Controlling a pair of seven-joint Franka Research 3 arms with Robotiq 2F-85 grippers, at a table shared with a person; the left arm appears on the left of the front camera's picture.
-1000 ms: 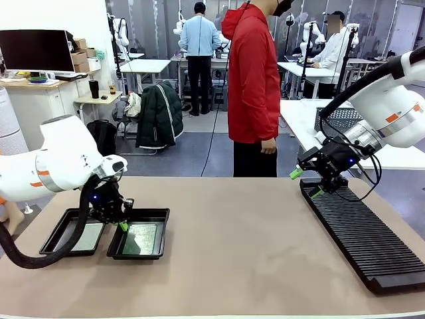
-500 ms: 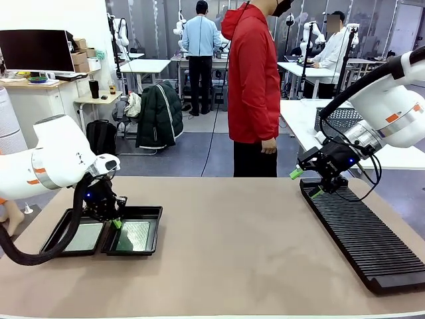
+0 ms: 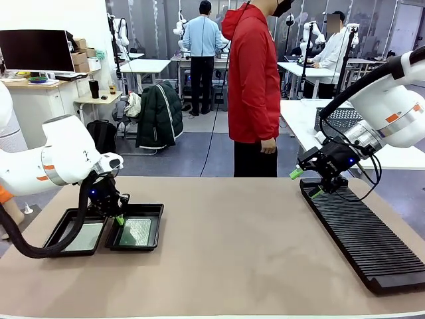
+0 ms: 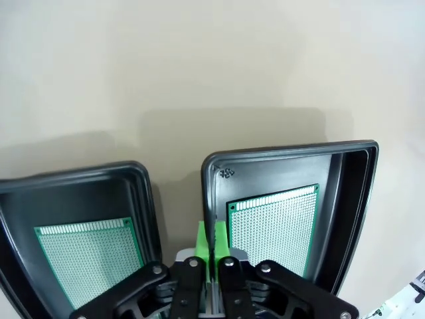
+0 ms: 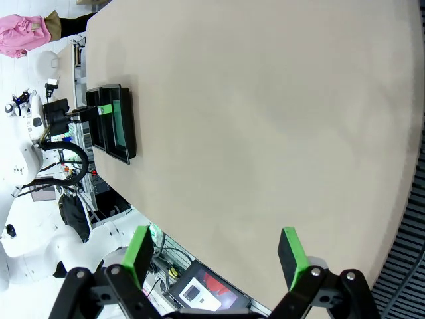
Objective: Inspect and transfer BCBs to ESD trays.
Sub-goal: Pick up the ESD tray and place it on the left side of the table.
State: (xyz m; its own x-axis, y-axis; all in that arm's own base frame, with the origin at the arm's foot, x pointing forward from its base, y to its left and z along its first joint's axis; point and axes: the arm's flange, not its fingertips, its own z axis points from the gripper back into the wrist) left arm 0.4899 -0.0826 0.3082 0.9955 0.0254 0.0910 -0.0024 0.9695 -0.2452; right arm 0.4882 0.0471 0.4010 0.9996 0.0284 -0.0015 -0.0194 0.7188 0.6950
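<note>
Two black ESD trays lie side by side at the table's near left, the left tray [image 3: 61, 234] and the right tray [image 3: 154, 229]. Each holds one flat green BCB: one board [image 4: 86, 259] in the left tray, another board [image 4: 275, 222] in the right. My left gripper [image 3: 119, 219] is shut, its fingertips [image 4: 206, 240] down at the right tray's left rim [image 4: 211, 174], one on each side of it. I cannot tell whether the rim is pinched. My right gripper [image 3: 306, 183] hangs open and empty above the far end of the slotted rack [image 3: 368, 239].
A person in a red jacket [image 3: 252, 86] stands at the far edge, hands down. A grey wire-mesh basket [image 3: 342, 119] sits behind the right arm. The long black rack runs along the table's right side. Bare tabletop [image 3: 232, 246] spans the middle.
The right tray slid left with my left gripper and now lies close beside the left tray. The right arm has not moved.
</note>
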